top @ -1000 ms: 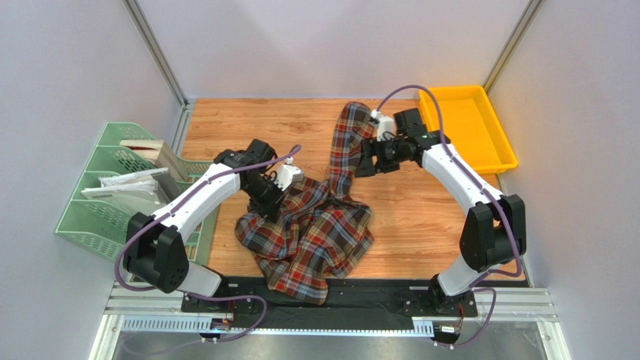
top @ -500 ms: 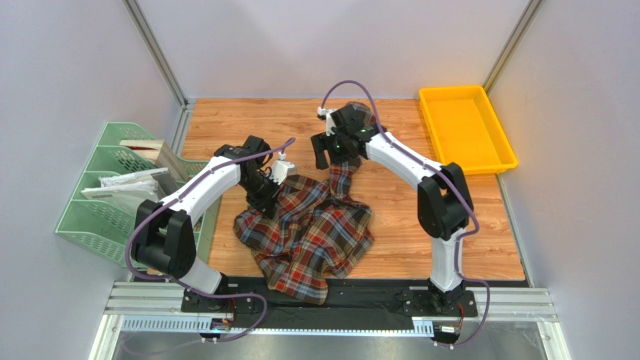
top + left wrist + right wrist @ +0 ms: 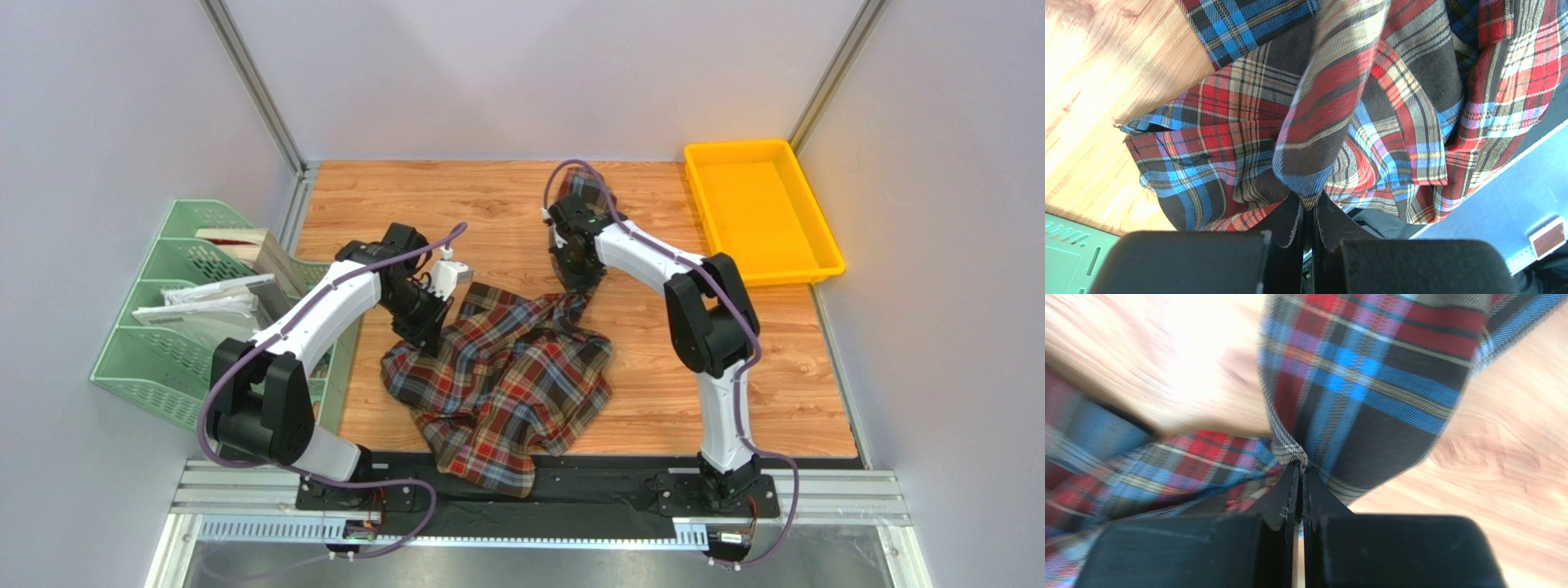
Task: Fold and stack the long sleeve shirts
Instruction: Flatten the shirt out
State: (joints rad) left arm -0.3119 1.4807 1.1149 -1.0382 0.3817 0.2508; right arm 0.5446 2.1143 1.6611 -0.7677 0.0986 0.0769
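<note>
The long sleeve shirt (image 3: 509, 368), a plaid flannel in brown, red, blue and cream, lies crumpled on the wooden table (image 3: 393, 208), with one sleeve (image 3: 586, 202) stretched toward the back. My left gripper (image 3: 429, 321) sits at the shirt's left back edge. The left wrist view shows this gripper (image 3: 1310, 205) shut on a raised fold of the plaid shirt (image 3: 1229, 122). My right gripper (image 3: 574, 263) is down on the sleeve. Seen from the right wrist, it (image 3: 1301, 471) is shut on an edge of the cloth (image 3: 1364, 386).
A green file rack (image 3: 184, 319) with papers stands at the left edge of the table. A yellow tray (image 3: 761, 208) lies at the back right. A black strip and metal rail (image 3: 589, 484) run along the near edge, with the shirt's hem over them.
My right arm came down onto the sleeve and its jaws went from open to shut on the cloth. My left gripper shifted slightly left with its fold.
</note>
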